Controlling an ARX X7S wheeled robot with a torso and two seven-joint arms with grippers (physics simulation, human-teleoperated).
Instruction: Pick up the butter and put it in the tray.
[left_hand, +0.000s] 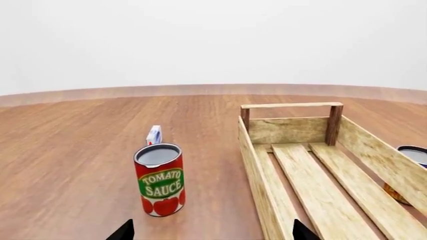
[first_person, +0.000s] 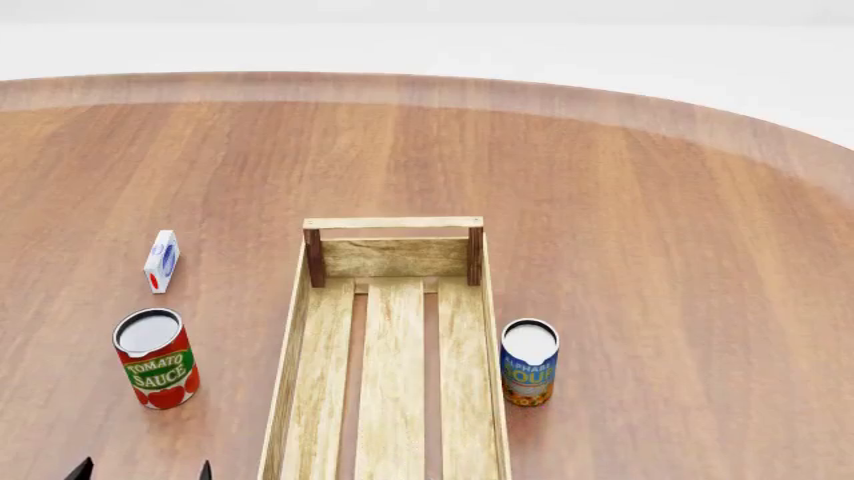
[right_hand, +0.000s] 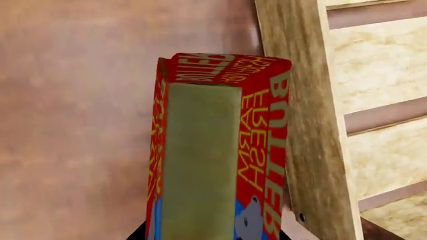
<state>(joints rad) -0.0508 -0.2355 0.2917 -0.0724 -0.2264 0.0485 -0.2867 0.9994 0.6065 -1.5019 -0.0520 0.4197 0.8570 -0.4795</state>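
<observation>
The butter (right_hand: 217, 150) is held clamped in the right gripper (right_hand: 210, 235) just beside the tray (right_hand: 313, 125), while the left gripper (left_hand: 210, 231) is spread wide, empty.

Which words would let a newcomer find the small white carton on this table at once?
Start at the long wooden tray in the middle of the brown table. On the robot's left of it stands a red tomato sauce can. Just beyond that can sits the carton: the smallest thing there, white with blue and red markings, a box rather than a round can.
</observation>
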